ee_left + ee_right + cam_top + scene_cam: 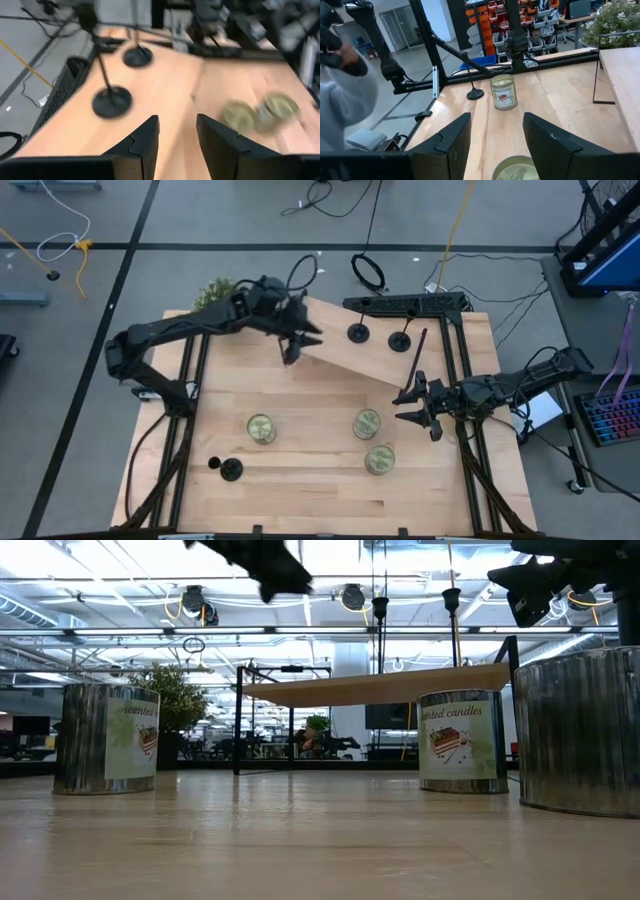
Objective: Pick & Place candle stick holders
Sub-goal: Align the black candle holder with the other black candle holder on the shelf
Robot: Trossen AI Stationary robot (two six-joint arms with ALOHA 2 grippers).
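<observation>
Candle stick holders [358, 332] stand on the raised shelf [350, 360] just beyond my left claw [290, 350], released; a third [229, 470] sits well away from it. My right claw [420, 408] hangs released. Low down: pale wood table [300, 840], workshop lights. Left wrist: holders [112, 101] ahead. Right wrist: a jar [503, 92] ahead.

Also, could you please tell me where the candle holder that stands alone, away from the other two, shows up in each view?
High view: the lone candle holder stands at the lower left, on the table.
Low view: not in it.
Left wrist view: not in it.
Right wrist view: upper middle, far across the table.
Shared landmark: the jar beside it, also in the right wrist view.
</observation>
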